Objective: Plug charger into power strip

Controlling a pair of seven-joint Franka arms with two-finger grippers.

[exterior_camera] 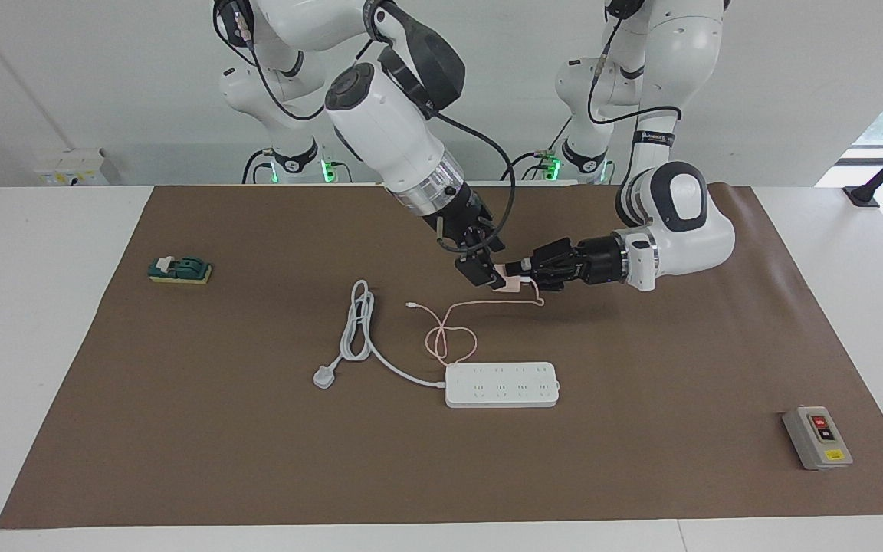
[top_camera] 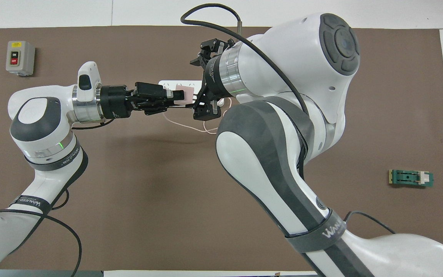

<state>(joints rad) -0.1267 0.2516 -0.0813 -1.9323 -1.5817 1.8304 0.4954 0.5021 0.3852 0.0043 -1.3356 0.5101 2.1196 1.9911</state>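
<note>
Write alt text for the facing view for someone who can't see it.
Two white robot arms meet above a brown mat: the left claw grips a small pale-pink cube charger, with the right claw beside it. The charger's thin pink cable trails down toward a long white power strip.

A white table (exterior_camera: pixel 50 345) carried a brown mat (exterior_camera: pixel 641 460); on it lay the power strip (exterior_camera: pixel 501 385), a grey switch box (exterior_camera: pixel 817 438) and a green block (exterior_camera: pixel 179 270).
</note>
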